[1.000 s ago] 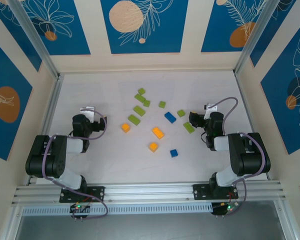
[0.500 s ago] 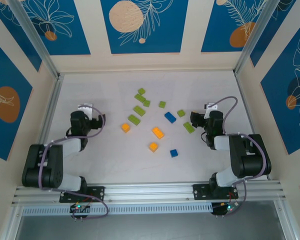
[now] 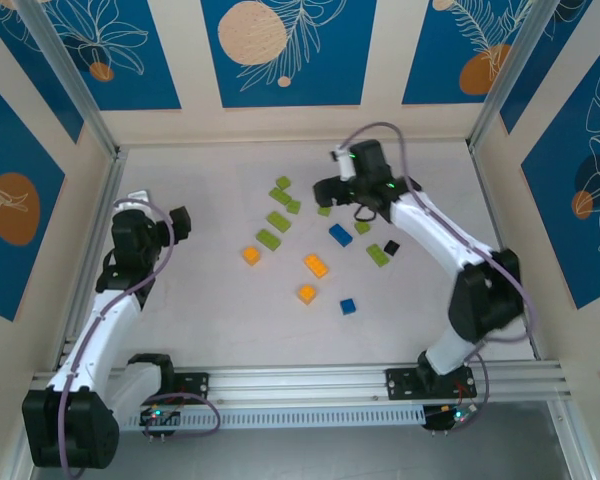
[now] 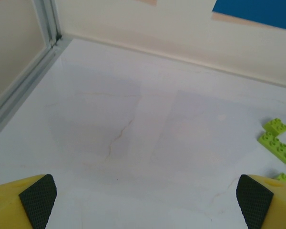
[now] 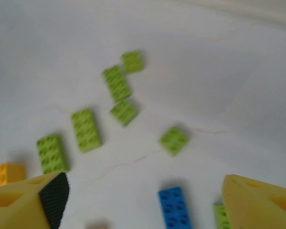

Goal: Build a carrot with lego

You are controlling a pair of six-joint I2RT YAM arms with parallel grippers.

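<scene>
The lego lies loose in the middle of the white table (image 3: 210, 320). Several lime green bricks (image 3: 278, 221) run from the far centre toward the right. Three orange bricks (image 3: 316, 265), two blue ones (image 3: 340, 235) and a tiny black piece (image 3: 391, 247) lie nearer. My right gripper (image 3: 332, 192) hovers open above the far green bricks; below it are green bricks (image 5: 86, 129), a blue brick (image 5: 175, 207) and an orange one (image 5: 7, 174), with nothing between its jaws (image 5: 148, 195). My left gripper (image 3: 176, 226) stands open over bare table (image 4: 145, 200), left of the bricks, and a few green ones (image 4: 276, 146) sit far to its right.
Cream walls with blue panels close the table in at the back and both sides. An aluminium rail (image 3: 300, 380) carries both arm bases along the near edge. A metal strip (image 4: 19, 90) runs along the left wall. Bare table lies at the left and near sides.
Both arms have unfolded from their low rest. The right arm swung up and left to above the far green bricks, uncovering the black piece. The left gripper moved up and slightly left.
</scene>
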